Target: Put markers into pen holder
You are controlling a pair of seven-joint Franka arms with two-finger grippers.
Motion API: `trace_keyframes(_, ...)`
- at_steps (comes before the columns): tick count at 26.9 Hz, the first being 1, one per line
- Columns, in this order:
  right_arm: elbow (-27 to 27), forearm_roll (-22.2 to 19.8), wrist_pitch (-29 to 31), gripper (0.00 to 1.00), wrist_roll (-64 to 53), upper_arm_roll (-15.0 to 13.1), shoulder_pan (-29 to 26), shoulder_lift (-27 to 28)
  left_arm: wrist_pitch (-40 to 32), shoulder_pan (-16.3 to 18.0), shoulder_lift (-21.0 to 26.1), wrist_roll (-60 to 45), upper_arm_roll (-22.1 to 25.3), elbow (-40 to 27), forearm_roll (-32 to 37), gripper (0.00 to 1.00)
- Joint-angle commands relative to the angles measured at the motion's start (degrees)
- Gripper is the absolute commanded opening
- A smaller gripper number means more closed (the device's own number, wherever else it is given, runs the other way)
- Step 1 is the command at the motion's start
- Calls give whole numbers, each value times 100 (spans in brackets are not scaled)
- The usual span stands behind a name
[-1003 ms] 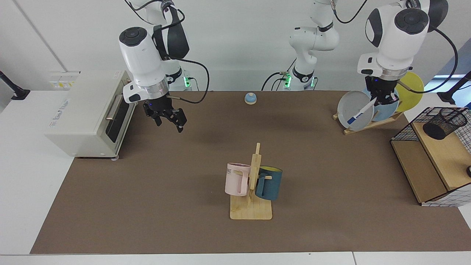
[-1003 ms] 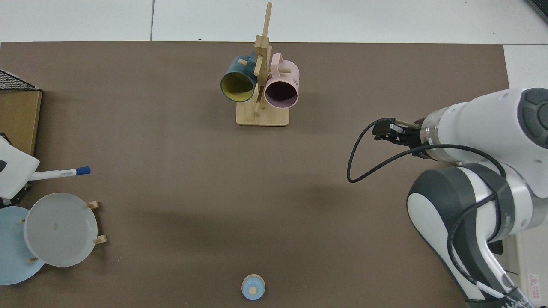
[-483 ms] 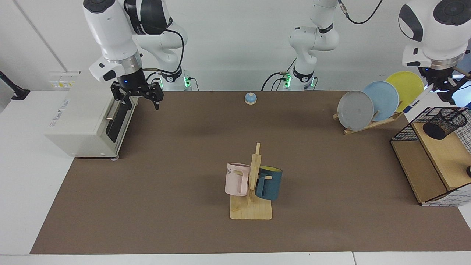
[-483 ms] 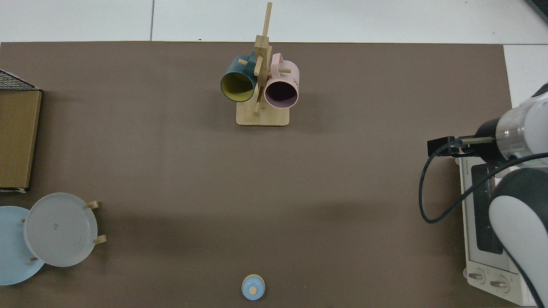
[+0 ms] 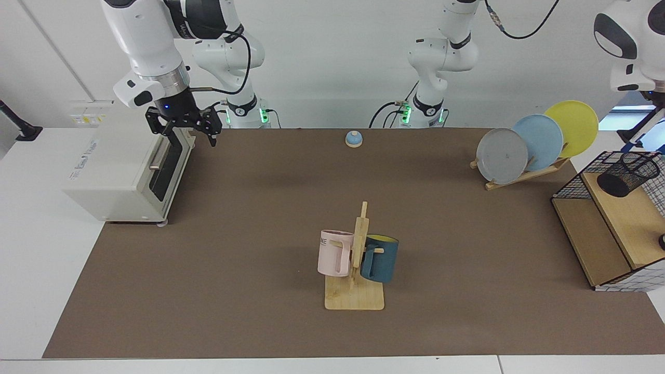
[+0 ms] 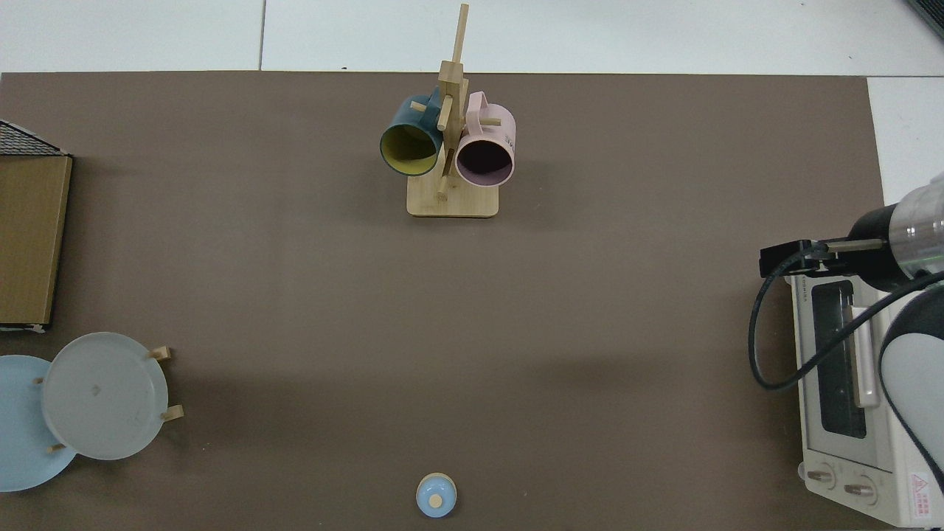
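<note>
A: While the right pincer [image 5: 183, 126] hangs released and empty by the toaster oven [image 5: 124, 161], waiting, where is the marker?

B: I cannot make it out. The left pincer [image 5: 655, 96] is cut by the frame edge above the pen holder [image 5: 626, 174]; its grip cannot be told. The holder stands on the basket [image 5: 569, 184] shelf, mouth up to receive.

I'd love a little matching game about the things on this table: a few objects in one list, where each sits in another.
Things:
1. pen holder
2. pink mug
3. grey plate
4. right pincer

Places:
A. hung on the wooden mug tree
B. above the toaster oven's door
C. on the wooden shelf in the wire basket
D. front of the wooden plate rack

Pairs: 1-C, 2-A, 3-D, 4-B
</note>
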Motion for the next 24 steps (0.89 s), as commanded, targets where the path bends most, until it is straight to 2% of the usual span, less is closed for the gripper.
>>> trace_keyframes(1, 30, 12, -80, 99, -138, 65, -233, -18, 305, 83, 127, 154, 35, 157, 256, 0)
trace_keyframes(5, 30, 21, -89, 99, -138, 74, -215, -18, 543, 215, 118, 181, 35, 104, 361, 0)
trace_keyframes(8, -14, 3, -414, 99, -138, 56, -241, -97, 535, 207, 118, 181, 17, 61, 449, 0)
trace_keyframes(12, 4, 12, -379, 99, -129, 56, -277, -79, 403, 233, 258, 146, 0, 43, 449, 0)
trace_keyframes(18, 4, 21, -379, 99, -138, 65, -268, -79, 570, 224, 408, -153, -9, 34, 449, 0)
trace_keyframes(24, 4, 21, -379, 99, -138, 56, -268, -79, 1052, 224, 417, -206, -9, -124, 432, 0)
